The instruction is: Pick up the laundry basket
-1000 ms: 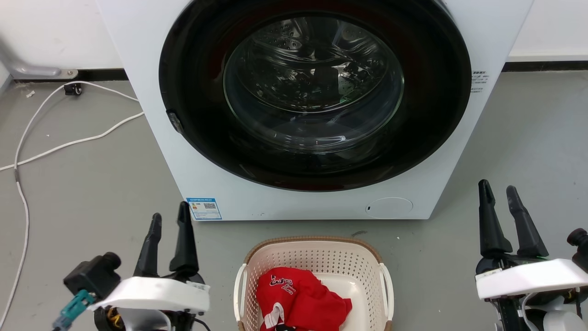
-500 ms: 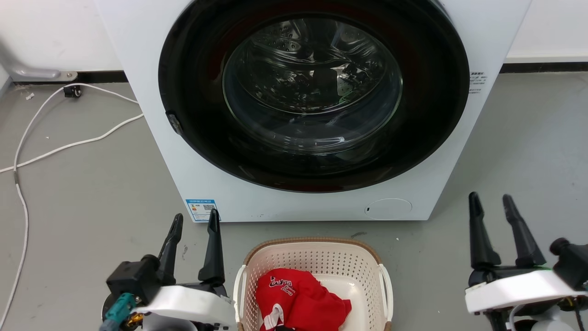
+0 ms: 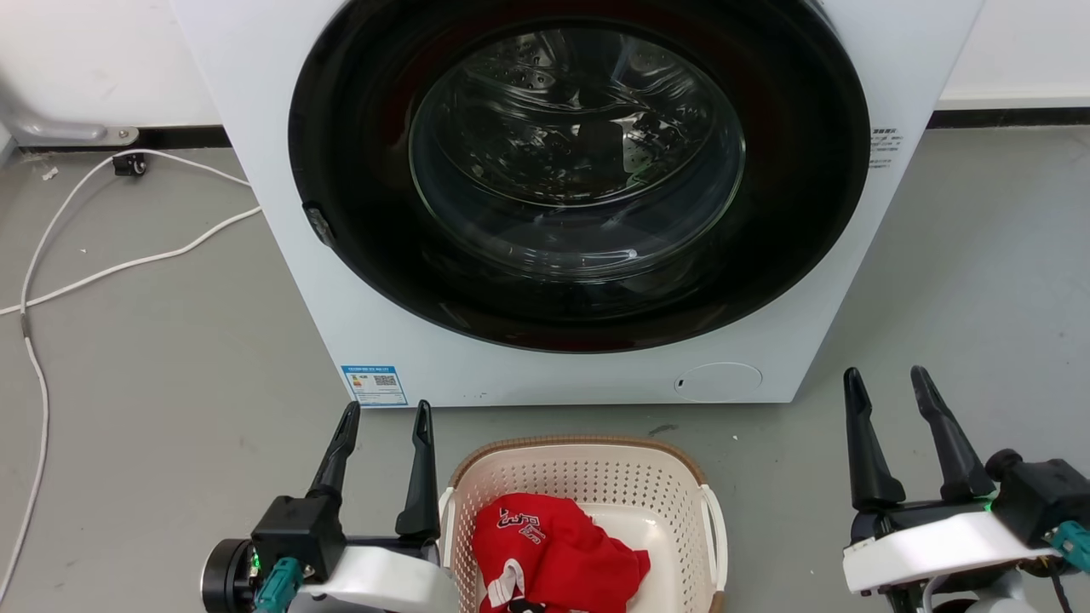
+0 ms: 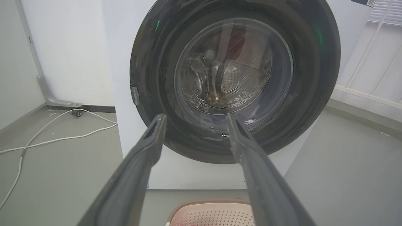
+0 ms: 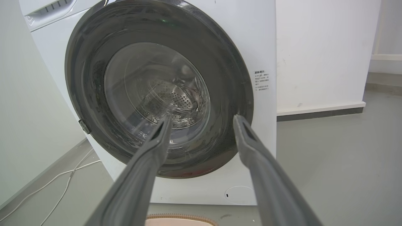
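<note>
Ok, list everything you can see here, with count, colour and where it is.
washer: one, white with black round door, against the wall
basket: one, cream with brown rim, on floor before washer
garment: one, red, inside basket
cable: at least one, white, on floor left of washer
sticker: one, blue, washer's lower left corner
left gripper: one, dark, open, close beside basket's left side
right gripper: one, dark, open, apart from basket, on its right

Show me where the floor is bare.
Bare floor lies right of the laundry basket, up to the right gripper, and left of the washing machine, short of the white cable. Tight: the strip between basket and machine, and the basket's left side beside the left gripper.
</note>
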